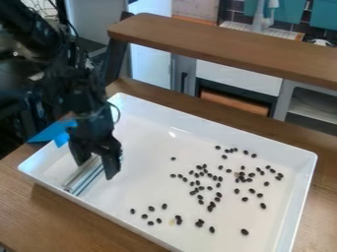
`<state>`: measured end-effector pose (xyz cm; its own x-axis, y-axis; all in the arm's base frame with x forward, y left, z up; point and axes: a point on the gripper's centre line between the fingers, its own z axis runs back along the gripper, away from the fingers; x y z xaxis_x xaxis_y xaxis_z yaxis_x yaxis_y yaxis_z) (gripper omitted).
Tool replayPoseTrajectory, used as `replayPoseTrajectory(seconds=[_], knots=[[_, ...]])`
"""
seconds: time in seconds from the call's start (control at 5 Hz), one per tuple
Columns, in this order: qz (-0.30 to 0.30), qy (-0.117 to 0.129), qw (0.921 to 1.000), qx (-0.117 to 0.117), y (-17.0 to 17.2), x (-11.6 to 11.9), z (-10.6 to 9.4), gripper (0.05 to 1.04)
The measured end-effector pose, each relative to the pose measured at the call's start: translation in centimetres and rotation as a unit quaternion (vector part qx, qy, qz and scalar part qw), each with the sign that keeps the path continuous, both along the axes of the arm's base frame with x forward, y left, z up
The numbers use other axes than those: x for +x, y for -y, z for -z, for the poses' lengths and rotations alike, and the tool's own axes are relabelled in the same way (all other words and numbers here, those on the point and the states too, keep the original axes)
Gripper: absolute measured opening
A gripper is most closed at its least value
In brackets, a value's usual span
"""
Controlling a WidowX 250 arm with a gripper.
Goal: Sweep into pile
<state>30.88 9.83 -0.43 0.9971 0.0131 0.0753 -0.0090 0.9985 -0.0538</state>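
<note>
The gripper (96, 164) hangs low over the left part of the white tray (174, 120). Right at it, a long silver and light-blue striped tool (84, 176) slants across the tray's left end, its near end close to the front wall. The gripper covers part of this tool, and whether it grips it is unclear. Many small dark beans (211, 188) lie scattered over the middle and right of the tray floor, well to the right of the gripper. A looser group (164, 206) lies nearer the front wall.
Raised walls surround the tray, which stands on a brown wooden table (39, 209). A blue piece (54, 133) shows behind the arm by the tray's left corner. Beyond the tray's back edge runs a raised wooden shelf (217, 42), with cabinets behind it.
</note>
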Motion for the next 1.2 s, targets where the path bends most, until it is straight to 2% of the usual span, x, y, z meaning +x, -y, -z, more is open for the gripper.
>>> replayPoseTrajectory(seconds=[0.2, 0.4, 0.8, 1.0, 1.2], knots=[[-0.002, 0.003, 0.9999, 0.01, 0.0, 0.1, 0.2, 0.664], [0.003, -0.001, 0.9999, 0.01, 0.6, -0.2, 0.5, 0.394], [0.027, -0.023, 0.9993, -0.008, 3.2, -1.3, 0.5, 0.381], [0.024, -0.031, 0.9992, -0.011, 4.9, -1.3, 0.6, 0.381], [0.019, -0.029, 0.9994, -0.007, 6.2, -1.2, 0.7, 0.381]])
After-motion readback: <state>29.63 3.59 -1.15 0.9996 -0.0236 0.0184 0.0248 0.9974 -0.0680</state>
